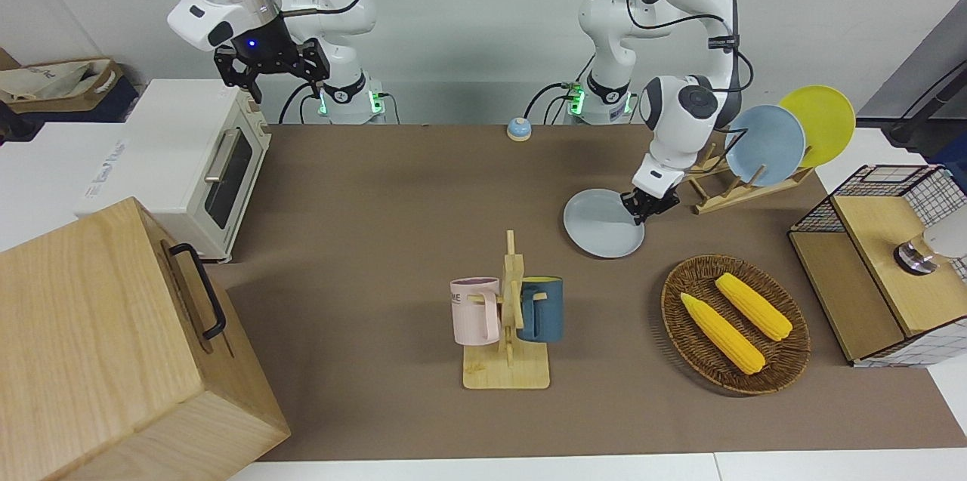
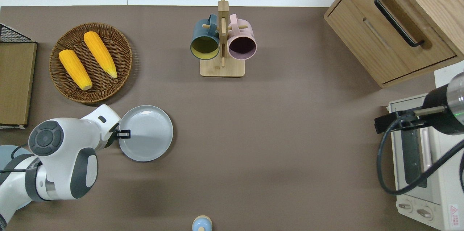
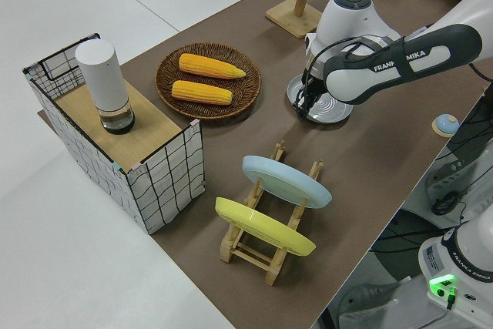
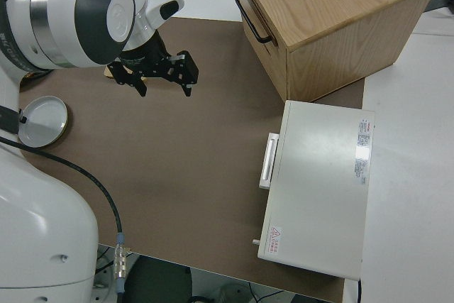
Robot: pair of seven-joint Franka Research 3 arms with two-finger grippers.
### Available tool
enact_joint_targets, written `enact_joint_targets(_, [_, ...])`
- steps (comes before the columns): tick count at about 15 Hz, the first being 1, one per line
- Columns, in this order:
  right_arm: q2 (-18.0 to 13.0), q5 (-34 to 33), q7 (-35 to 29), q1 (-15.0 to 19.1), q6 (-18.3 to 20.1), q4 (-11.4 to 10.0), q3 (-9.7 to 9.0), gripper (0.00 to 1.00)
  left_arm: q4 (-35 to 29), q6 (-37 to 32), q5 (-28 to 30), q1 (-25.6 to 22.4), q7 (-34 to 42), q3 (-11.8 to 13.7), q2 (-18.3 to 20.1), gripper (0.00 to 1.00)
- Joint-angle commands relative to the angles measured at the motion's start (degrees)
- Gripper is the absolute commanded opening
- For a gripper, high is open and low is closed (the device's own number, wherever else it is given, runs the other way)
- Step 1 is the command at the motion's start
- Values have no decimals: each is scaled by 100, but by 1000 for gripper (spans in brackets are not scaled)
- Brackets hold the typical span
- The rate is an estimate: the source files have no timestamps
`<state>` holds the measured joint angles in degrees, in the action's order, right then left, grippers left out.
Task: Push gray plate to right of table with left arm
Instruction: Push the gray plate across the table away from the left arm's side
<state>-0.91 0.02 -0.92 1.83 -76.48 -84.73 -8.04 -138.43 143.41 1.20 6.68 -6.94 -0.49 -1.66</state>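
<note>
left arm mid-push on gray plate

the left gripper [image 2: 124,134], fingers closed together and holding nothing, presses the rim of the gray plate [image 2: 146,133] on its left-arm side. the plate lies flat on the table [image 2: 275,144], nearer the robots than the wicker basket [image 2: 90,62]. the push looks barely begun; next calls for steady sideways travel toward the toaster oven [image 2: 422,158]. the right arm is parked.

"FRANKA EMIKA" runs along the left arm [image 3: 400,63]; the pink mug [image 1: 475,311] shows what looks like "ME".
</note>
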Motion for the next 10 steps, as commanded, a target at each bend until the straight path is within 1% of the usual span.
enact_joint_targets(1, [-14, 25, -75, 107, 89, 53, -92, 983, -44, 205, -76, 579, -781, 13, -264, 0])
enact_joint_targets(7, [-14, 25, -66, 115, 89, 53, -92, 983, 0, 205, -76, 1133, -1502, 14, -309, 0])
enact_joint_targets(10, [-14, 25, -66, 107, 89, 53, -92, 983, 105, 205, -76, 1414, -1888, 13, -414, 0])
